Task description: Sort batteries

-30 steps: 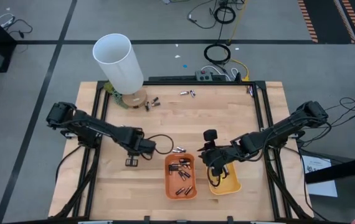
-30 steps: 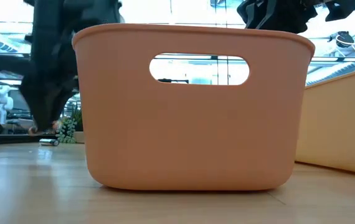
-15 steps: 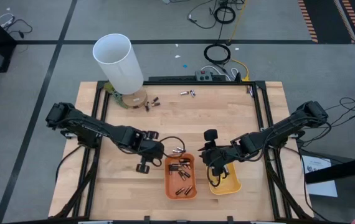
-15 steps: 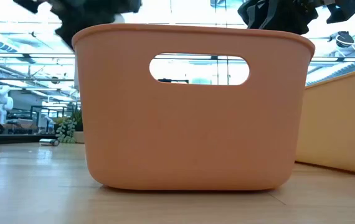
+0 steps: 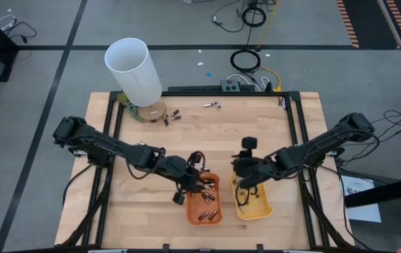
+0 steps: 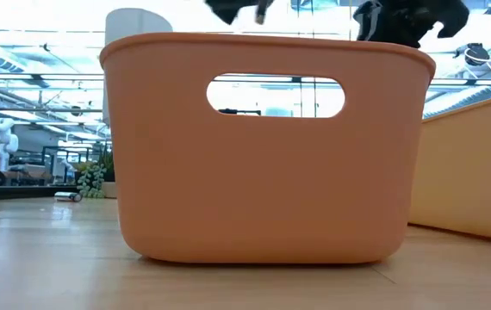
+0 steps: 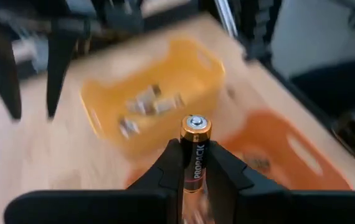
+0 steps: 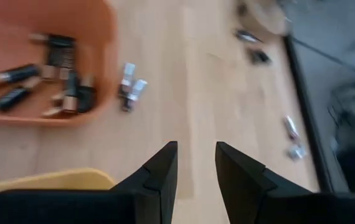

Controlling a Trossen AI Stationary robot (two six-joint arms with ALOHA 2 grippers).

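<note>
Table (image 5: 271,123): wooden work surface; it carries both trays near its front edge, within reach of both arms.
White tube (image 5: 134,70): stands at the far left corner, well apart from the orange tray; it plays no part in the sorting as seen.
Orange tray (image 5: 192,211): the landmark; it holds the dark cells with coppery ends, so it appears to be the bin for that type.
Yellow tray (image 5: 264,207): just right of the orange tray; in the left wrist view it holds silvery cells, apparently the second sort.
Left gripper (image 5: 192,184): over the orange tray's far left corner, fingers clamped on a dark battery (image 7: 195,155) held coppery end outward, still moving fast toward the right gripper.
Right gripper (image 5: 246,184): right of the orange tray, over the yellow tray's far rim; fingers parted and holding nothing, judged free to reach for another cell.
Loose batteries (image 8: 131,89): a silvery pair just beyond the orange tray's far rim; more (image 5: 212,105) lie well beyond it, toward the table's far edge, not yet sorted.
</note>
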